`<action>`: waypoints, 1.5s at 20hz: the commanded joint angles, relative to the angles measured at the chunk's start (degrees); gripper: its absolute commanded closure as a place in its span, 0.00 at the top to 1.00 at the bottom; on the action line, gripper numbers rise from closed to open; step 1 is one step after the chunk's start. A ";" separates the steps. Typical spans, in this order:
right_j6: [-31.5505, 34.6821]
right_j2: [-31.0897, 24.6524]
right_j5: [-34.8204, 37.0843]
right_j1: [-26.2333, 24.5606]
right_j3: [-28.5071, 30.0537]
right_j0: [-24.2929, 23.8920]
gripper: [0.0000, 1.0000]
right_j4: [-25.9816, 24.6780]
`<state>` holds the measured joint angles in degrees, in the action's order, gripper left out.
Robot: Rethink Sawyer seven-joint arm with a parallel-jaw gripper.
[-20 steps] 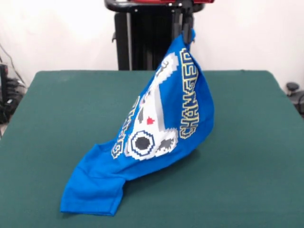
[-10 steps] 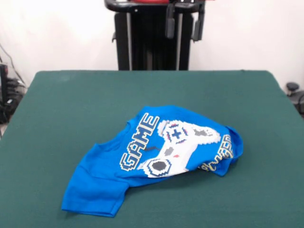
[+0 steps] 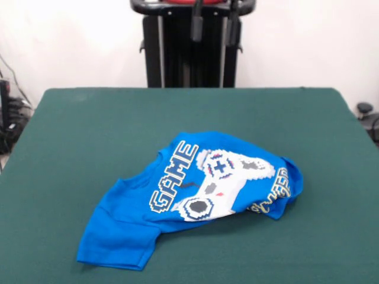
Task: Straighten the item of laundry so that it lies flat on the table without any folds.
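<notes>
White wall (image 3: 71, 41) behind, dark cables/gear (image 3: 7, 115) at one edge — small black object (image 3: 365, 109) opp. edge.

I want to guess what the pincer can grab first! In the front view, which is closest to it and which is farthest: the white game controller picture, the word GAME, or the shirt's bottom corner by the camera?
1. White game controller picture, mid-shirt, closest to the open pincer.
2. Word GAME, just left; nearly tied.
3. Shirt's bottom corner, near left, farthest.

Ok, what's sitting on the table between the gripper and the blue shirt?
Nothing: in the front view, only bare green table lies between the open gripper and the crumpled shirt.
</notes>
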<state>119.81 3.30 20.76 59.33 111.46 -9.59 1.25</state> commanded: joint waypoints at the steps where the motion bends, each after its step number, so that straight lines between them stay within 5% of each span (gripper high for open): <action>1: 7.28 -1.26 3.64 -8.35 -6.39 -0.61 1.00 1.40; 30: 5.51 -8.25 -12.03 -21.91 -11.99 -7.86 1.00 -1.04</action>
<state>119.81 2.84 12.50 40.96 99.66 -17.76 0.53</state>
